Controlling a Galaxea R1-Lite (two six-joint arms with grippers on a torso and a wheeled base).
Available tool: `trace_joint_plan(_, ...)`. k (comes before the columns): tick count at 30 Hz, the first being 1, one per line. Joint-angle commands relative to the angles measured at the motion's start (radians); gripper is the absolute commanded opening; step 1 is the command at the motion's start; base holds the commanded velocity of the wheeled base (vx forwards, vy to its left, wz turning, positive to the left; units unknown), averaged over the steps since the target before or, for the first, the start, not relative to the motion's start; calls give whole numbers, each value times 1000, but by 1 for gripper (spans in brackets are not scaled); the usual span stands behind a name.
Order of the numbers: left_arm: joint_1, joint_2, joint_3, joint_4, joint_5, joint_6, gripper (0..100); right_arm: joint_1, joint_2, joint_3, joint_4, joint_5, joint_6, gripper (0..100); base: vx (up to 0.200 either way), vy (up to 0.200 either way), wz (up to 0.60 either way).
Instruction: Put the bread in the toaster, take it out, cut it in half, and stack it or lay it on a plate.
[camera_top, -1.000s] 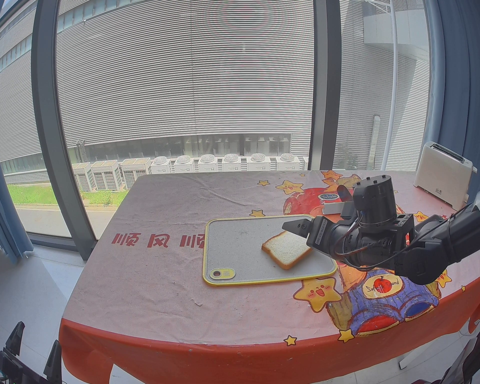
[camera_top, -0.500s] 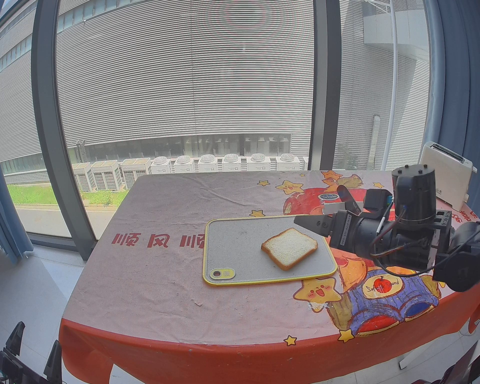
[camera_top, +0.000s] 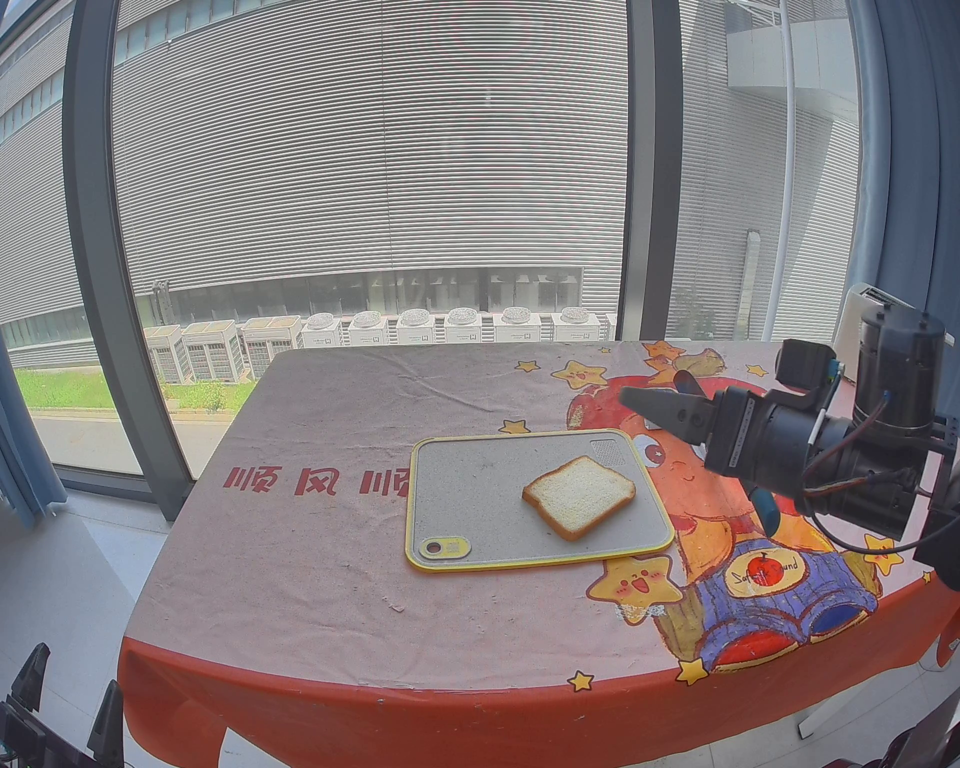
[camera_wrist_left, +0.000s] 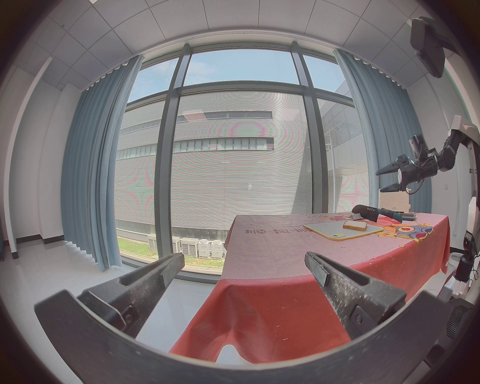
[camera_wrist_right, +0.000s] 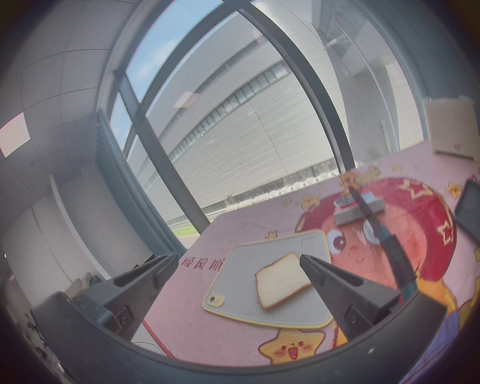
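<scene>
Right now my right gripper (camera_top: 655, 398) hangs spread and empty over the tablecloth (camera_top: 300, 580), just right of the cutting board (camera_top: 470, 490) where the bread (camera_top: 579, 495) lies flat. My left gripper (camera_wrist_left: 245, 257) is spread too, well apart from the table. Red characters (camera_top: 312, 480) are printed on the cloth beside the board; the toaster (camera_wrist_right: 450, 127) carries a mark too small to read.

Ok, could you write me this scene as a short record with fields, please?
bread: uncut slice, flat on the cutting board
knife: on the table right of the board, not held
toaster: far right of the table
right hand: open, empty, raised right of the board
left hand: open, empty, low beside the table
</scene>
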Motion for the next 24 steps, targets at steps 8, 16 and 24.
trace_joint_plan(8,0,-13,18,0,1,0,100,-67,-130,57,-56,3,-144,100,0,0,0)
trace_joint_plan(16,0,-13,18,0,1,0,100,-116,-176,69,-56,27,-204,100,0,0,0)
trace_joint_plan(24,0,-13,18,0,1,0,100,-181,-214,76,-47,52,-271,100,0,0,0)
